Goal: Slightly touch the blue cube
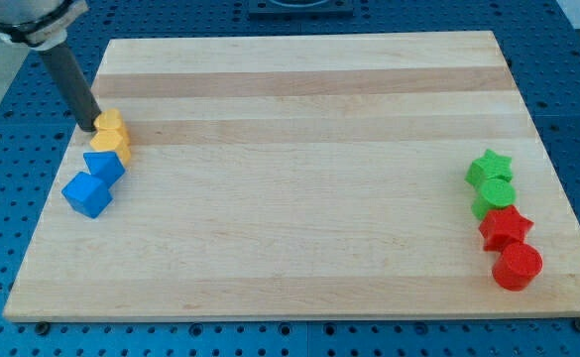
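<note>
I am looking down at the wooden tabletop [299, 178], and my rod is leaning in from the upper left of the frame. My tip [88, 128] is sitting at the left edge of the upper yellow block [111, 124], touching it or just beside it; I cannot tell which. There is no gripper on this arm, only the rod, so nothing is opening or closing.

Below that block a second yellow block [112, 144] is lying against it, its shape hard to make out. Next down is a blue block [103, 166], angular but unclear in shape, touching the yellow one above. The blue cube [87, 194] is resting at the lower end of this row, at the left side of the frame, just beside the other blue block and apart from my tip.

At the right side of the frame, well apart, a green star [490, 167], a green block [494, 196], a red star [506, 227] and a red cylinder [517, 266] are standing in a column.
</note>
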Robot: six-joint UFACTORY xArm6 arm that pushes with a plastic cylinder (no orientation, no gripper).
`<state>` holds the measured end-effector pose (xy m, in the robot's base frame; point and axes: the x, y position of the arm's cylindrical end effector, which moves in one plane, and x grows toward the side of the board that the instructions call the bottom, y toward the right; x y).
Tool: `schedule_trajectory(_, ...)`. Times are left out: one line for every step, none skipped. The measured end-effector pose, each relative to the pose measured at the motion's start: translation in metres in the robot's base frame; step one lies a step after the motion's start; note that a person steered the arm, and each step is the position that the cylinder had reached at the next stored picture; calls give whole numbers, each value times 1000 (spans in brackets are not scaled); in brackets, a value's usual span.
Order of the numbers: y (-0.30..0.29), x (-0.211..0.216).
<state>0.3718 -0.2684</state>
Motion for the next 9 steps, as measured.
schedule_trajectory(8, 0)
schedule_trajectory(-1, 0)
schedule_trajectory(-35, 28)
schedule_trajectory(-36, 88)
schedule_trajectory(-36, 141)
schedule_trajectory(-23, 152)
schedule_trajectory(-8, 143)
schedule_trajectory(-13, 136)
schedule_trajectory(-13, 136)
